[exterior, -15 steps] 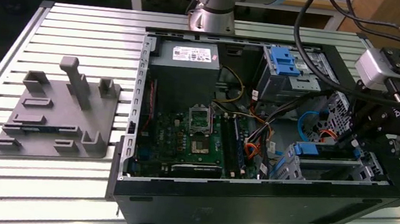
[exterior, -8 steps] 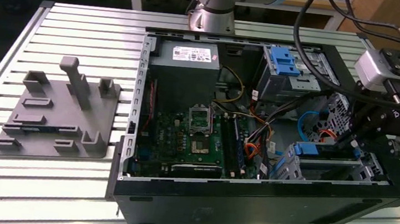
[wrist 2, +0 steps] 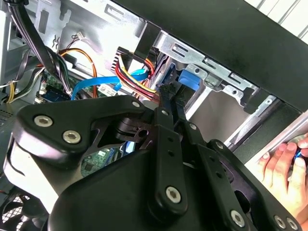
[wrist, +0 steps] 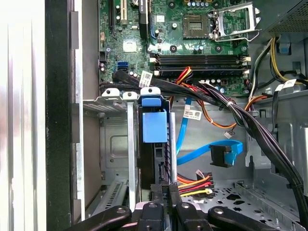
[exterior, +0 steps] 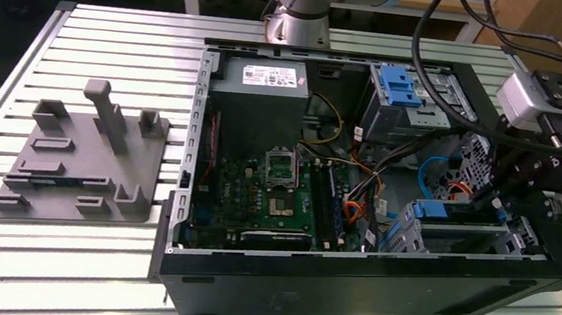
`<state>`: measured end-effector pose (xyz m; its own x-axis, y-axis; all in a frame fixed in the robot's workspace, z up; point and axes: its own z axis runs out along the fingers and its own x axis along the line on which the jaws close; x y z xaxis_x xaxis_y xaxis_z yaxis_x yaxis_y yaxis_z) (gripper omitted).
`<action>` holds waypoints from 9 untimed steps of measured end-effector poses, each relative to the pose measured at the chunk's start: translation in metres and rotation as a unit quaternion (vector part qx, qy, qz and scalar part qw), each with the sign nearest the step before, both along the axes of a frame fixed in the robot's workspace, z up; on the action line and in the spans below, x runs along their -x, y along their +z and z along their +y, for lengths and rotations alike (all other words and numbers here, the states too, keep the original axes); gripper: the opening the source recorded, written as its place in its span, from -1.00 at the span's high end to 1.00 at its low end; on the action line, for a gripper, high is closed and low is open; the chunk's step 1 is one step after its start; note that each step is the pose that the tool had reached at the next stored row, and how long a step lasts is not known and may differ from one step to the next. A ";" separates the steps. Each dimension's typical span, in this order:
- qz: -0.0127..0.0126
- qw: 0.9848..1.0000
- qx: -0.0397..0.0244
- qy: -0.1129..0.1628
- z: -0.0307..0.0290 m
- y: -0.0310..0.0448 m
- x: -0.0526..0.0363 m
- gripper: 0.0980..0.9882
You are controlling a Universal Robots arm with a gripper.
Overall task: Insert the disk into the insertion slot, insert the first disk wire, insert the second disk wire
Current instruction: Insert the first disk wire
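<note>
Blue-framed disk (wrist: 154, 126) in insertion slot (wrist: 113, 144); gripper (wrist: 164, 188) near

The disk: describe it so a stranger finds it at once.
Find the open black computer case. In its corner beside the tool, a silver cage holds the disk. Its blue carrier frames a flat drive, unlike the blue latch on the taller bay.

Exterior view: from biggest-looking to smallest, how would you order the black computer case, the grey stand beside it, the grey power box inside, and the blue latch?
1. Computer case
2. Grey stand
3. Power box
4. Blue latch
The differences look plain, so there are no ties.
</note>
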<state>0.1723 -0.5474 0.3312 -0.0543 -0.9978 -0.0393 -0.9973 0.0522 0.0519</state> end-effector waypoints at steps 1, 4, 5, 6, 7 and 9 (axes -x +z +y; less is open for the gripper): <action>0.000 1.000 0.000 0.000 0.0000 -0.0003 0.0000 0.85; 0.000 1.000 0.000 0.001 -0.0002 -0.0014 0.0000 0.85; 0.000 1.000 0.000 0.001 -0.0003 -0.0019 0.0000 0.85; 0.000 1.000 0.000 0.001 -0.0004 -0.0023 0.0000 0.85; 0.000 1.000 0.000 0.001 -0.0006 -0.0027 0.0000 0.85; 0.000 1.000 0.000 0.002 -0.0009 -0.0034 0.0000 0.85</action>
